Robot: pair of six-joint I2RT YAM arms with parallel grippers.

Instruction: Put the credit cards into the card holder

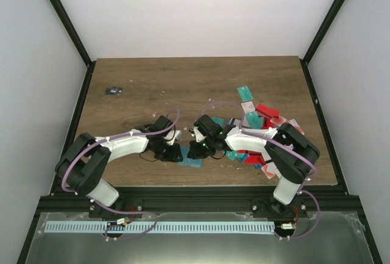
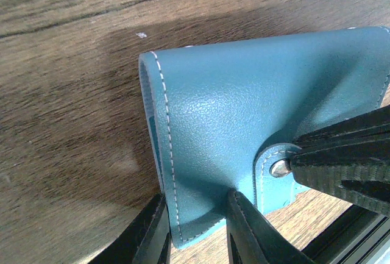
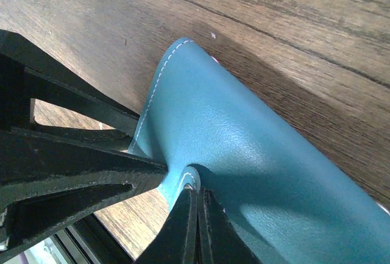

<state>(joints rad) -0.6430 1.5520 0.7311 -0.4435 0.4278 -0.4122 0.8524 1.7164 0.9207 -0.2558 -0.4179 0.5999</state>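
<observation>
Wooden table (image 1: 183, 84), credit cards (image 1: 266, 113) piled right, small dark object (image 1: 114, 90), unclear, left

The card holder (image 2: 244, 105) is teal-blue grained leather, edged with a line of pale white stitching. Its tab carries a silver stud (image 2: 280, 167). The desk (image 1: 183, 81) is dark brown wood with darker grain streaks. The credit cards (image 1: 259, 124) are mostly teal and red, with some white and pink. The left hand (image 2: 198, 239) and right hand (image 3: 196, 215) are black. The arms (image 1: 128, 143) are white and black, looped with purple cables (image 1: 79, 154). A small black object (image 1: 114, 90) bears white marks.
</observation>
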